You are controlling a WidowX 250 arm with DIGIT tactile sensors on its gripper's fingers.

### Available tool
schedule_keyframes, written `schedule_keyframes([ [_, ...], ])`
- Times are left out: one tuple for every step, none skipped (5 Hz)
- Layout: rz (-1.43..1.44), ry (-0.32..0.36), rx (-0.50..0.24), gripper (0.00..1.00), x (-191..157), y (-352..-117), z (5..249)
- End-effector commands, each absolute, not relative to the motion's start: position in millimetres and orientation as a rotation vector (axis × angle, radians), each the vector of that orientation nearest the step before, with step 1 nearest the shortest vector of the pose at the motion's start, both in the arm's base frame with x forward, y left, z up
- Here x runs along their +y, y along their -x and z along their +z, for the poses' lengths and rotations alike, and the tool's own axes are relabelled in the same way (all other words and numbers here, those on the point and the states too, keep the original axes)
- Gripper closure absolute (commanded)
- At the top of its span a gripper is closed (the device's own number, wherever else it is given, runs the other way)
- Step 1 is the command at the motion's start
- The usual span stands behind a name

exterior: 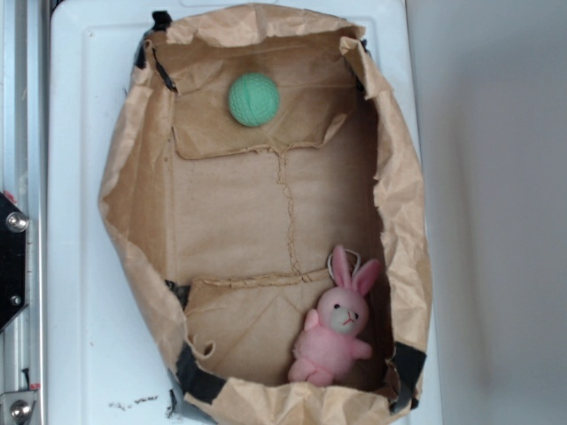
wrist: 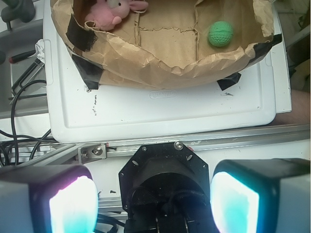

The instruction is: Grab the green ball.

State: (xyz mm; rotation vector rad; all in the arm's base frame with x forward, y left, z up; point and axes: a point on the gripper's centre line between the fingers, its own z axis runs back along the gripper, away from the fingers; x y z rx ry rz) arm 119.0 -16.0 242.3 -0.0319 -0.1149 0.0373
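— Resting on the folded flap at one end of the brown paper bag (exterior: 266,221), the green ball (exterior: 254,98) touches nothing but the paper, correct?

— Yes, and the pink bunny (exterior: 335,332) sits well apart from it at the opposite end. The bag lies on a white tray (exterior: 75,221).

— What does the wrist view add?

— The exterior view shows no arm at all. The wrist view shows the gripper (wrist: 154,201), its 2 lit pads (wrist: 73,206) spread wide with nothing between them, hanging over the metal rail (wrist: 194,141) beside the tray, well clear of the ball. Black cables (wrist: 19,97) lie off to one side.
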Motion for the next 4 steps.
schedule_keyframes([
  [0.037, 0.032, -0.115, 0.0, -16.0, -119.0, 242.3],
  [0.074, 0.025, -0.128, 0.0, -27.0, -135.0, 235.1],
  [0.109, 0.028, -0.145, 0.0, -35.1, -155.5, 228.1],
  [0.117, 0.027, -0.164, 0.0, -41.2, -167.9, 225.6],
])
